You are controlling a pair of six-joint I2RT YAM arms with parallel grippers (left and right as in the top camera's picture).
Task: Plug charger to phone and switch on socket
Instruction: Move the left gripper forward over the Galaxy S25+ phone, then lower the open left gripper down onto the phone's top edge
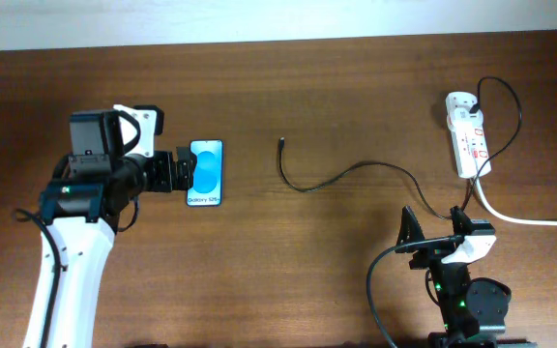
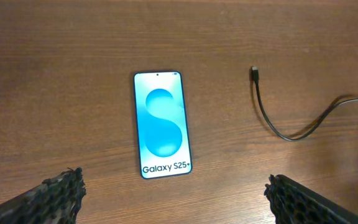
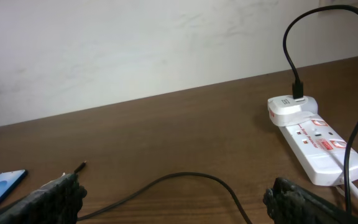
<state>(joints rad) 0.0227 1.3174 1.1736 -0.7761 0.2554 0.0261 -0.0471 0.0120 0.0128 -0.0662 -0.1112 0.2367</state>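
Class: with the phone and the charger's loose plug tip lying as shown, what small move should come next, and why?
Probably ease the left gripper forward onto the phone to steady it: its jaws stand open just short of the phone, and the charger tip lies apart from it, unplugged.

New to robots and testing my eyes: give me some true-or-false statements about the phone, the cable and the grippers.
1. The Galaxy S25+ phone lies face up, screen lit blue. True.
2. The charger cable is plugged into the phone. False: its plug tip lies on the table, apart from the phone.
3. The cable's other end is plugged in at the white power strip. True.
4. The left gripper clamps the phone. False: its jaws are open, holding nothing.
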